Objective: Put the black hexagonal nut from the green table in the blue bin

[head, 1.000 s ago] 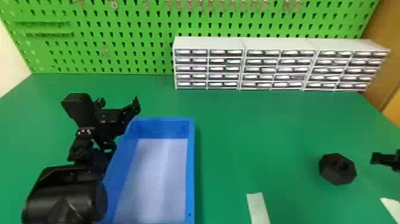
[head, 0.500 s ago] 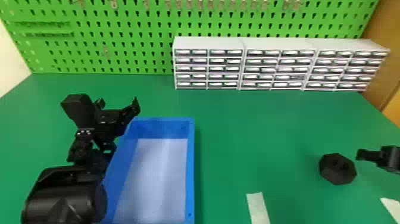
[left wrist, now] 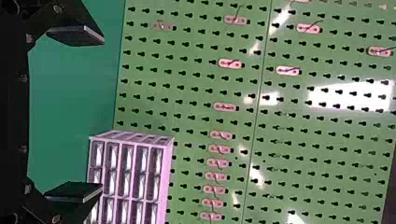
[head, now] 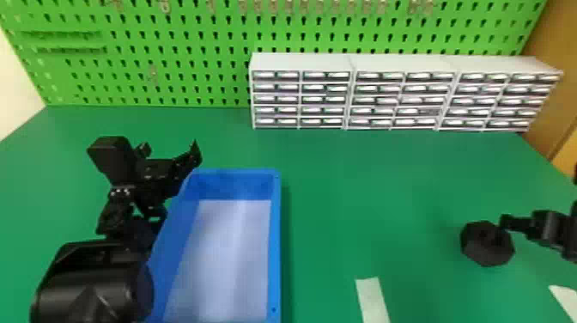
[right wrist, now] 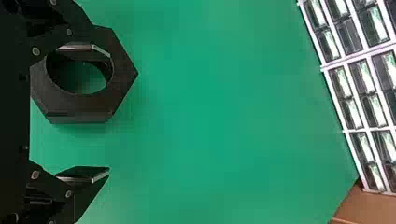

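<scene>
Plainly, the right claw (head: pixel 539 225) gapes wide, one finger (head: pixel 513 222) at the black nut (head: pixel 489 253) on the green table (head: pixel 378 180).

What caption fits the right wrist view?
Open right gripper at the black hexagonal nut on the green table, small-drawer cabinets beyond.

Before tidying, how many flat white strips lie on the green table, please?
2: one strip between the blue bin and black hexagonal nut, another strip near right; more may hide.
</scene>
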Tool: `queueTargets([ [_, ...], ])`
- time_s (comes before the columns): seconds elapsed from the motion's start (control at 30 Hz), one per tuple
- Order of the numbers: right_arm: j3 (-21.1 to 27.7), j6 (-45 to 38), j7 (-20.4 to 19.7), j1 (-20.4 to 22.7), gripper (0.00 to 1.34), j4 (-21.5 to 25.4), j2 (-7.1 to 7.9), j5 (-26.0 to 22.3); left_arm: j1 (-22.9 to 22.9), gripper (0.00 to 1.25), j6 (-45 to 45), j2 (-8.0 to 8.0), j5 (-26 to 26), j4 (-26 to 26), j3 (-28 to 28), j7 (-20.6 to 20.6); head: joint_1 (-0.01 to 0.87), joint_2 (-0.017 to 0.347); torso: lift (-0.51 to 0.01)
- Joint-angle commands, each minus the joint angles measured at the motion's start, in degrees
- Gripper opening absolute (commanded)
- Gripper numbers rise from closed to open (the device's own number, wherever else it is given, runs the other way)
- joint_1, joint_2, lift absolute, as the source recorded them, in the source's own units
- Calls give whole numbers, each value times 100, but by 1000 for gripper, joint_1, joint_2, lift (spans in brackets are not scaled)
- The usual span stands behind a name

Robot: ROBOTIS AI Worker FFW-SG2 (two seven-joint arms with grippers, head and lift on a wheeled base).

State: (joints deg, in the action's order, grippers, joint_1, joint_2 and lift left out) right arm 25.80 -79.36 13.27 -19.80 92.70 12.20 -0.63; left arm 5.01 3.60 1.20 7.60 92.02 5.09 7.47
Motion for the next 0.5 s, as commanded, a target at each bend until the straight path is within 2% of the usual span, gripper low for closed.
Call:
queueTargets([
  [0.0, -22, 69, 0, -7, 939, -129, -7, 2, 0, 1074, 0, 3, 4, 0, 1, 0, 686, 51, -97],
  [0.47, -5, 175, 0, -33, 939, -367, -86, 28, 0, 1075, 0, 3, 4, 0, 9, 0, 686, 51, -97],
])
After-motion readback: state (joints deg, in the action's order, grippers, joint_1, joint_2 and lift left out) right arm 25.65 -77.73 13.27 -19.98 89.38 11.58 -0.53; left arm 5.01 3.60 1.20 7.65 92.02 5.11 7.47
